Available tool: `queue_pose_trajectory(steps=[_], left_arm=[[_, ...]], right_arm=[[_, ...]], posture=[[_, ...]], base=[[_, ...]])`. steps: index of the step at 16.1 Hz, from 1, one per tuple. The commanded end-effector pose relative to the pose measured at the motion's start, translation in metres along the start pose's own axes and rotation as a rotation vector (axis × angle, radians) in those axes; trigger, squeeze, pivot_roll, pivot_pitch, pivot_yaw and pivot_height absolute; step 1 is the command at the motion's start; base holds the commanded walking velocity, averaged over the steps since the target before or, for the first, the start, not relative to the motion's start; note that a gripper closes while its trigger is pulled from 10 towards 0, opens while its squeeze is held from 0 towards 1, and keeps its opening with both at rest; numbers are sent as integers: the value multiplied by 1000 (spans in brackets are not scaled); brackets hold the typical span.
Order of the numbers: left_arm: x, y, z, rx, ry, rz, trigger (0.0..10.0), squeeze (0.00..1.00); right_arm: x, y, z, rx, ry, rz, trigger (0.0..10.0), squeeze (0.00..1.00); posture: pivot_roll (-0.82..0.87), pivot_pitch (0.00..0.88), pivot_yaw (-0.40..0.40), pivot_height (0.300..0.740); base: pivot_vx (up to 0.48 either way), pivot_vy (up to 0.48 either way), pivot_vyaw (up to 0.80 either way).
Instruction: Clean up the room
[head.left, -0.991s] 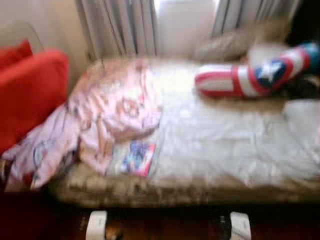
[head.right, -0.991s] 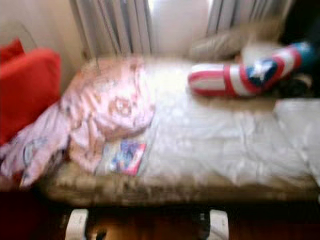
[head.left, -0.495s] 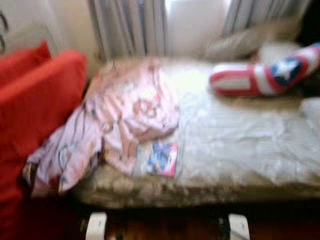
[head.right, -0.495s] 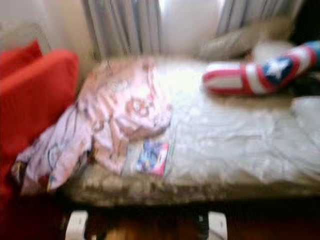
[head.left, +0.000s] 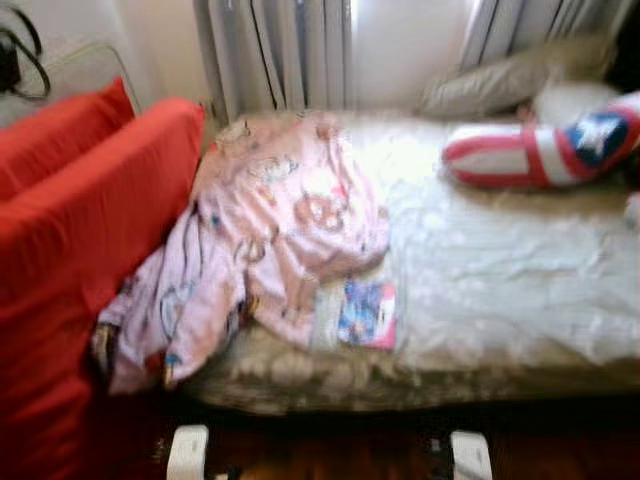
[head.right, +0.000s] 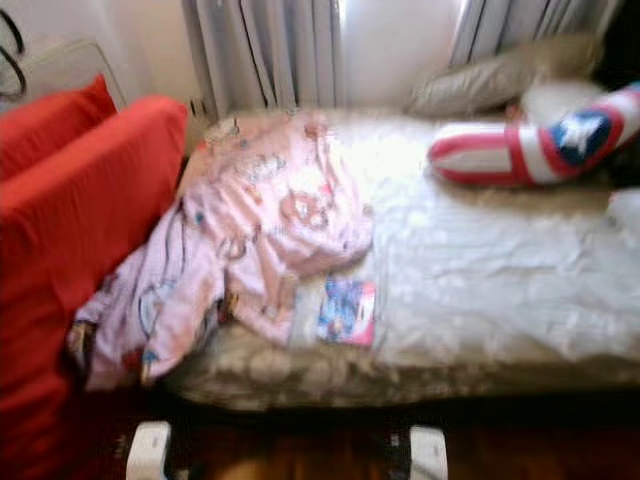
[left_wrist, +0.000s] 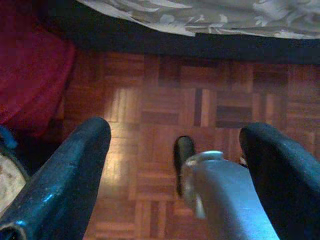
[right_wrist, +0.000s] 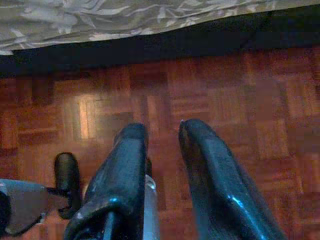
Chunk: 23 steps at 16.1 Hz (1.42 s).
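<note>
Seen from the head: a bed (head.left: 500, 270) with a pale flowery cover across the middle and right of the frame. On its left end, a crumpled pink blanket (head.left: 280, 220) with cartoon prints, one part hanging off the bed's left edge toward the floor. Just beside the blanket, near the bed's front edge, a small colourful book (head.left: 367, 313) lying flat. At the upper right, a long red, white and blue cushion with a white star (head.left: 540, 155), and behind it a beige pillow (head.left: 490, 88). Filling the left side, a red sofa (head.left: 80, 250). Along the top, grey curtains (head.left: 280, 50) by a bright window.

Left tool (left_wrist: 175, 165) hanging low over the brown parquet floor (left_wrist: 150, 100), fingers spread wide apart, nothing between them. Right tool (right_wrist: 162, 145) also low over the floor, fingers almost together with a thin gap, holding nothing. Bed edge at the top of both wrist views.
</note>
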<state>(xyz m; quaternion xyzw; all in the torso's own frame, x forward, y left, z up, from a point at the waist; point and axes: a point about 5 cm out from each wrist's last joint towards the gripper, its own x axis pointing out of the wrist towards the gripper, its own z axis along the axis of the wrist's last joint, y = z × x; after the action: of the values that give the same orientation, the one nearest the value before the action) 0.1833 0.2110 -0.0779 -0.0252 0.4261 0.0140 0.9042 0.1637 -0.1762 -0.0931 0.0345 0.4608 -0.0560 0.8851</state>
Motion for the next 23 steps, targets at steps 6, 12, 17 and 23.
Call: queue_pose_trajectory(steps=[6,12,17,23], left_arm=[[0,4,2,-16,-2,14,10000,0],[0,4,4,-24,-7,19,10000,0],[0,5,5,-28,-8,20,10000,0],[0,6,5,-27,-9,22,10000,0]], right_arm=[[3,4,12,-6,-30,7,10000,0],[4,7,20,-40,-55,25,10000,0],[4,8,22,-23,-63,25,10000,0],[4,11,24,-46,-79,42,10000,0]], posture=[[44,0,-12,740],[47,0,-10,740],[51,2,-12,740],[52,10,-12,740]], base=[[0,0,0],[210,0,391],[257,0,231],[261,0,0]])
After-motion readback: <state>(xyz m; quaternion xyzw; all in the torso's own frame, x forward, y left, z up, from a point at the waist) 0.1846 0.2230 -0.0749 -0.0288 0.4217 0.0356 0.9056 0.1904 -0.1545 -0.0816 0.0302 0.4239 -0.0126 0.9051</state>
